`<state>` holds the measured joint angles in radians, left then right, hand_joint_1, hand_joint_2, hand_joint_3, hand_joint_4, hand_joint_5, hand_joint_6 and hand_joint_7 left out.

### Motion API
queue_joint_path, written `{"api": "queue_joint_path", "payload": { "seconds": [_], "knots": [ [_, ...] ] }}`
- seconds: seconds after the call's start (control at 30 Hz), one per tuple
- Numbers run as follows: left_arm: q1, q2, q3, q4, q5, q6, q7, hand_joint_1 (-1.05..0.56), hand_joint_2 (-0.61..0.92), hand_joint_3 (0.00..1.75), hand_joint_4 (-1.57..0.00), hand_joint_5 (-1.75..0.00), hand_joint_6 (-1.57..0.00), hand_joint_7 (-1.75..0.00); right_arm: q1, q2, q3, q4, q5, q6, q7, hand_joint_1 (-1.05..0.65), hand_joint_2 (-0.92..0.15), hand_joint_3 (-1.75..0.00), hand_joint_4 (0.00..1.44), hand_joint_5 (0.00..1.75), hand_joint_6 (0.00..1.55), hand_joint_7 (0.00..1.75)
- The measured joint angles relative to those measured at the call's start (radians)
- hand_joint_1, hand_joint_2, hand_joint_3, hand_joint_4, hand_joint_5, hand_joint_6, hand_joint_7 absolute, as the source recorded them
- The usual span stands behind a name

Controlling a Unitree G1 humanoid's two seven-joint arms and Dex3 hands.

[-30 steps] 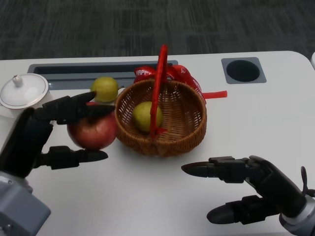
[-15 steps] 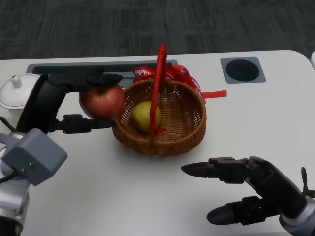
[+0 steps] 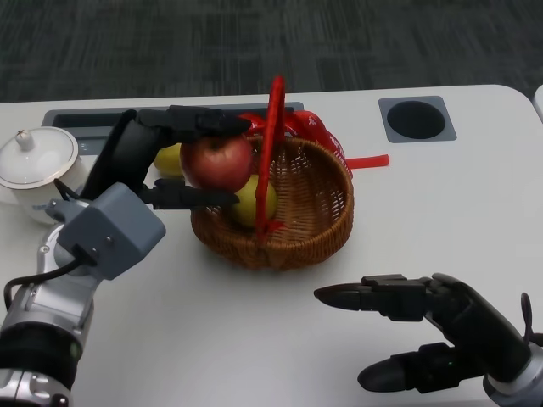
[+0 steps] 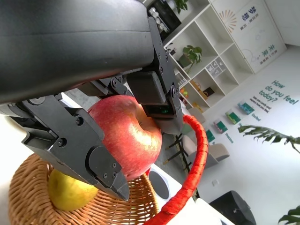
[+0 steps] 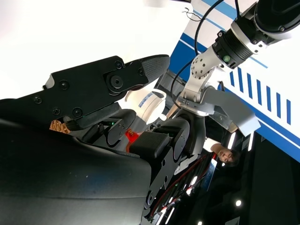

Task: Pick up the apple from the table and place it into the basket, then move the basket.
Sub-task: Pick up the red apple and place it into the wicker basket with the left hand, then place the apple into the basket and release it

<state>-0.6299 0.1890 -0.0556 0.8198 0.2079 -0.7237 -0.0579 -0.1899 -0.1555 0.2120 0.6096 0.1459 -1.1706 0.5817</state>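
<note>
A white rounded table top [image 3: 254, 339] carries a long grey recessed slot [image 3: 85, 119] along its far side and a grey square plate with a dark round hole [image 3: 417, 118] — beyond it lies dark grey carpet [image 3: 254, 42]. The left wrist view shows white open shelving [image 4: 211, 42] with potted plants and a white wall with green lettering [image 4: 276, 93].

In the left wrist view, the pale back wall [image 4: 276, 61] carries teal lettering that reads "How do you feel today?", set in three slanted lines. Higher up on the white shelving, a panel [image 4: 243, 16] shows a fan-shaped orange emblem beside blue characters too small to read. The red ribbon [image 3: 318, 131] behind the basket in the head view bears white printing, but it is mostly hidden and cannot be read.
</note>
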Motion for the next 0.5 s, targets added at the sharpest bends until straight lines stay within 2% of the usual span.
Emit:
{"api": "queue_joint_path", "payload": {
  "seconds": [0.17, 0.5],
  "knots": [
    [-0.033, -0.020, -0.015, 0.075, 0.003, -0.022, -0.001, -0.02, 0.79, 0.00, -1.24, 0.00, -1.15, 0.00, 0.007, 0.000, 0.000, -0.007, -0.005, 0.001, -0.010, -0.54, -0.87, 0.00, 0.72, 0.00, 0.63, 0.00],
    [-0.086, -0.056, -0.035, 0.215, 0.012, -0.019, -0.004, 0.00, 0.80, 0.00, -1.25, 0.00, -1.12, 0.00, 0.015, 0.002, 0.000, -0.021, -0.013, 0.002, -0.023, -0.55, -0.87, 0.00, 0.72, 0.00, 0.63, 0.00]
  ]
}}
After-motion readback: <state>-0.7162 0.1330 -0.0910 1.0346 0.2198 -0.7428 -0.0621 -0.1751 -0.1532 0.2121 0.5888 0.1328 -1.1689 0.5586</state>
